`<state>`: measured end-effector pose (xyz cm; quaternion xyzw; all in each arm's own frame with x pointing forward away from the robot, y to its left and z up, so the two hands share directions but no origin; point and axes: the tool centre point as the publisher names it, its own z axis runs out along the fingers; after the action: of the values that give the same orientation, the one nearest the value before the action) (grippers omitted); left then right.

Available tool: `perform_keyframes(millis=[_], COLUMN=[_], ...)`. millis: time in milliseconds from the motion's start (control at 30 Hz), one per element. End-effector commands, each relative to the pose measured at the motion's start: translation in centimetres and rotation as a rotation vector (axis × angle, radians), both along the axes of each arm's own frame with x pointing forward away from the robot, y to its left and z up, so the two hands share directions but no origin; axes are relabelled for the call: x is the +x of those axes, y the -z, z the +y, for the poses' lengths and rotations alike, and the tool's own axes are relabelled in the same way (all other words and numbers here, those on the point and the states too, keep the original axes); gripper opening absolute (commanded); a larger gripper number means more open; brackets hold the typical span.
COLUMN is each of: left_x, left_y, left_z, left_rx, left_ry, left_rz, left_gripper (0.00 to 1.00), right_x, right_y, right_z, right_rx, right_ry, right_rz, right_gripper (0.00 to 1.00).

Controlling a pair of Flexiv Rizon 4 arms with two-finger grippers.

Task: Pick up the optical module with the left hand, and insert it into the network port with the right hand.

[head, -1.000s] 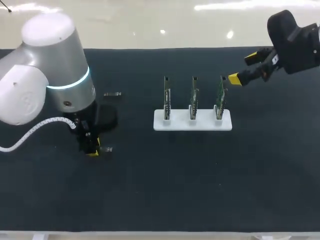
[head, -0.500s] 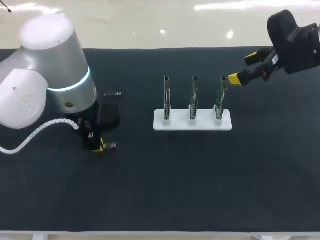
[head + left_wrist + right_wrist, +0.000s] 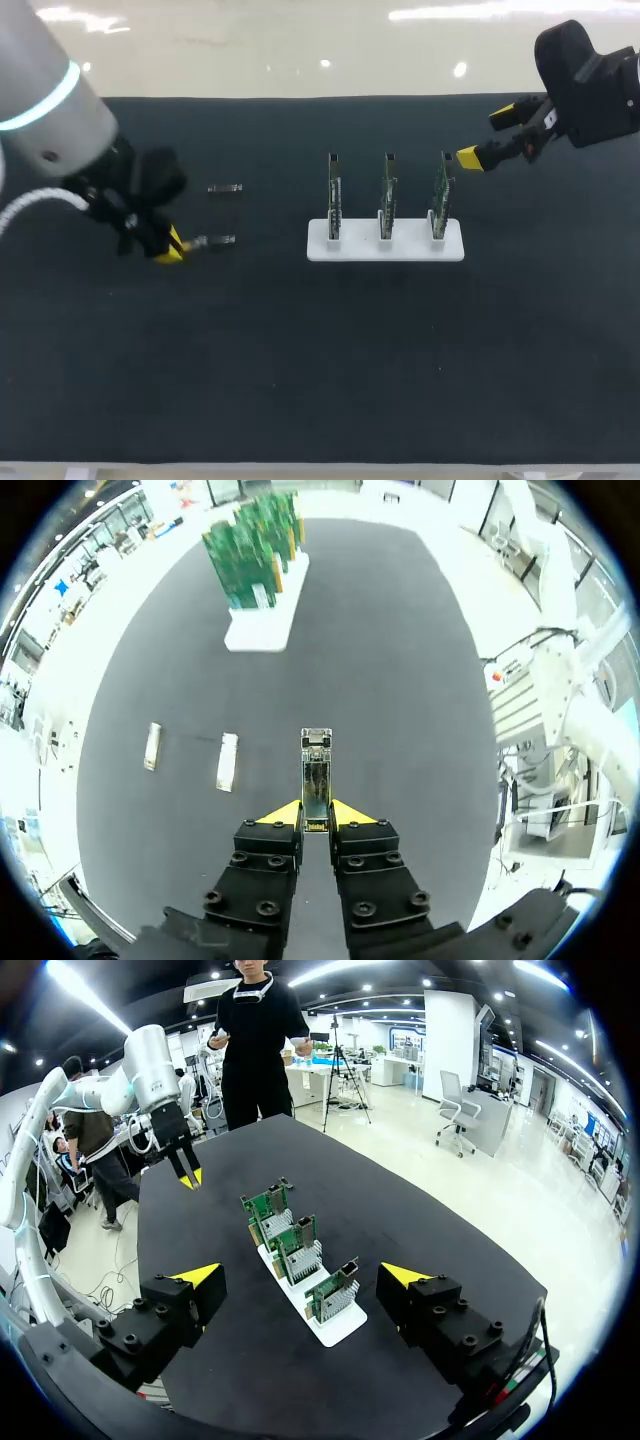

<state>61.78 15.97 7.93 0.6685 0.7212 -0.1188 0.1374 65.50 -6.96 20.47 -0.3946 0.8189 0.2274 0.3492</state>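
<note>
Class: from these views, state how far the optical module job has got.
Done: the left claw is shut on the optical module. In hand: it is held well short of the boards. Left: handover to the open right claw beside the boards, then insertion there.

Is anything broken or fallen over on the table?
Nothing stands out. The three circuit boards stand upright in their white holder. The left gripper holds the optical module straight between its fingers, and two spare modules lie flat on the table. The right gripper is open near the boards, touching nothing.
</note>
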Motion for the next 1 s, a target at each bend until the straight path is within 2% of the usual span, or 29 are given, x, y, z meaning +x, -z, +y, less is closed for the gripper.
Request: perform_keyframes(millis=[33, 200, 333, 567, 667, 733, 1000], left_x=[-0.2, 0.6, 0.9, 1.3, 1.6, 1.7, 1.7], left_y=[-4.2, -8.2, -10.7, -13.5, -14.3, -14.9, -14.9], left_z=[1.7, 1.9, 2.2, 2.9, 3.3, 3.5, 3.5], left_rx=[-0.267, -0.425, -0.528, -0.714, -0.778, -0.834, -0.834], left_ry=[0.015, 0.033, 0.044, 0.077, 0.128, 0.157, 0.157], left_rz=[-0.044, -0.028, -0.021, -0.089, -0.143, -0.201, -0.201], left_gripper=[0.00, 0.00, 0.00, 0.00, 0.00, 0.00, 0.00], right_x=[0.0, 0.0, 0.0, 0.0, 0.0, 0.0, 0.0], right_y=[0.0, 0.0, 0.0, 0.0, 0.0, 0.0, 0.0], right_z=[0.0, 0.0, 0.0, 0.0, 0.0, 0.0, 0.0], right_rx=[0.002, 0.002, 0.002, 0.002, 0.002, 0.002, 0.002], right_ry=[-0.001, -0.001, -0.001, -0.001, -0.001, -0.001, -0.001], right_rz=[-0.001, -0.001, -0.001, -0.001, -0.001, -0.001, -0.001], right_gripper=[1.00, 1.00, 1.00, 1.00, 1.00, 1.00, 1.00])
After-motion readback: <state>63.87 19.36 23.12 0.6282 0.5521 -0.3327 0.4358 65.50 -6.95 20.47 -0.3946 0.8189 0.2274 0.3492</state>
